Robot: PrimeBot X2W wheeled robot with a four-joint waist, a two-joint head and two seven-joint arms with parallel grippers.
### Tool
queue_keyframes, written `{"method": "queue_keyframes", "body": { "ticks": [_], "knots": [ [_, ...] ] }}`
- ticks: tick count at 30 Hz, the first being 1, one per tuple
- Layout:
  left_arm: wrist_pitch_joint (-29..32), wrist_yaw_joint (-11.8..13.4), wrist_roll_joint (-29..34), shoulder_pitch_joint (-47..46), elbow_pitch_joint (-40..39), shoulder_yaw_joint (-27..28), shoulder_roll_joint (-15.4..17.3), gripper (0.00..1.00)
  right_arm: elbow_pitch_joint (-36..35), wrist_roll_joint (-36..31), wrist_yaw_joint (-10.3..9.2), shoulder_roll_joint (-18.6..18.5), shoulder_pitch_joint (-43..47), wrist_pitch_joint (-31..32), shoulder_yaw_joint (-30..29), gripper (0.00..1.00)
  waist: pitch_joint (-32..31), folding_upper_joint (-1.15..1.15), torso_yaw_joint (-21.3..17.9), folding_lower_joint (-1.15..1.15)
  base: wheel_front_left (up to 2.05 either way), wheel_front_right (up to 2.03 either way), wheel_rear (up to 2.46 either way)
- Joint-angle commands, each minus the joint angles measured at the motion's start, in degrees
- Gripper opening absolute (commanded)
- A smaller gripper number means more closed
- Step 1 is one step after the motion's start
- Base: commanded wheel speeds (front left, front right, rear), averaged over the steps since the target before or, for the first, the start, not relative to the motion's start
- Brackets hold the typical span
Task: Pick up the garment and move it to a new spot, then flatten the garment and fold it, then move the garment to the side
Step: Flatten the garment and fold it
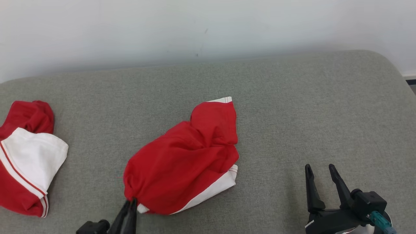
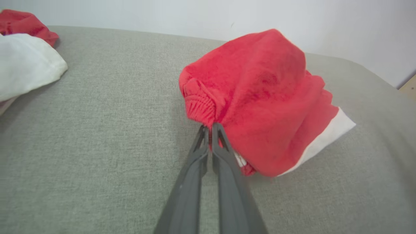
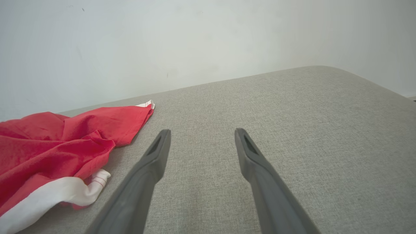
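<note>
The garment point(image 1: 182, 159) is a crumpled red piece with white trim, lying in a heap on the grey cushion near its middle. My left gripper point(image 1: 131, 202) is shut, its tips pinching the gathered red edge at the heap's near-left corner. The left wrist view shows the garment point(image 2: 260, 97) bunched toward the closed left gripper point(image 2: 209, 126). My right gripper point(image 1: 320, 169) stands open over bare cushion to the garment's right, holding nothing. In the right wrist view the right gripper point(image 3: 201, 133) has its fingers spread, with the garment point(image 3: 48, 146) off to the left.
A second red and white garment point(image 1: 29, 159) lies crumpled at the far left, also seen as the second garment point(image 2: 26, 61). The grey cushion point(image 1: 292, 113) runs back to a white wall point(image 1: 208, 29). Its right end curves down at the rounded corner point(image 1: 396, 71).
</note>
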Motion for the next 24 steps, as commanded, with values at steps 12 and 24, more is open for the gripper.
{"method": "queue_keyframes", "body": {
  "ticks": [12,24],
  "knots": [
    [-4.3,-0.4,-0.5,-0.1,5.2,2.0,-1.5,1.00,0.0,-0.4,-0.13,0.0,0.5,0.0,-0.1,1.00,-0.2,0.00,1.7,0.01,0.00,0.00,0.00],
    [-4.9,-3.9,-2.0,-3.2,15.9,1.3,-4.5,1.00,0.2,-0.9,-0.13,0.0,-0.4,0.0,0.0,1.00,0.7,0.00,-1.4,0.01,0.00,0.00,0.00]
  ]
}}
